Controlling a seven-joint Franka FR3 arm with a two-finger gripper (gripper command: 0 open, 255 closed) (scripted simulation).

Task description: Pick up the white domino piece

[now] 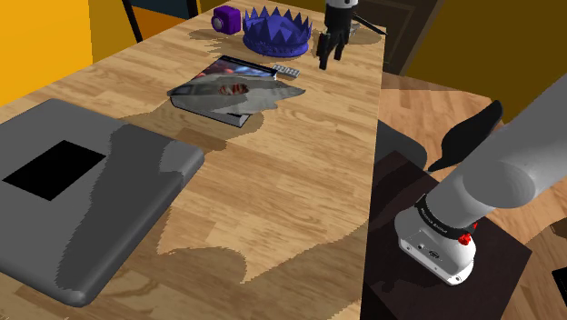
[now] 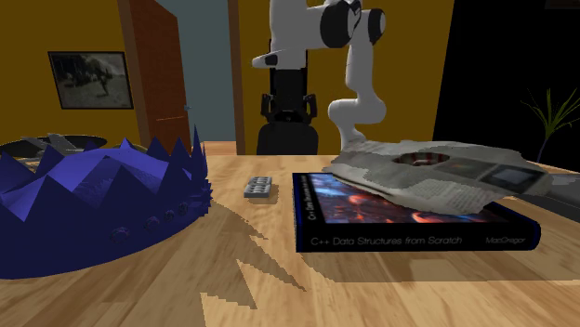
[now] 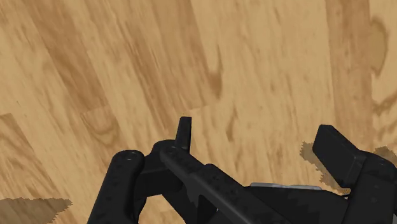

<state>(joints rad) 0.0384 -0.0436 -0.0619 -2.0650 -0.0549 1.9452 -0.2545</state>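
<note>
The domino [image 1: 286, 70] is a small pale grey tile with dark dots, lying flat on the wooden table [image 1: 300, 182] just beyond the book's far corner. In the second exterior view the domino [image 2: 258, 187] lies between the blue spiky bowl and the book. My black gripper [image 1: 331, 59] hangs a little to the shoulder view's right of the domino, near the table's far right edge, and is apart from it. Its fingers stand open over bare wood, as the wrist view's gripper [image 3: 254, 127] shows. The gripper [image 2: 290, 116] hangs behind the domino, with nothing between its fingers.
A book [image 1: 223, 86] with a crumpled newspaper [image 1: 259, 98] on top lies beside the domino. A blue spiky bowl [image 1: 275, 32] and a small purple object [image 1: 225, 17] stand at the table's far end. A large grey flat device [image 1: 82, 195] covers the near left.
</note>
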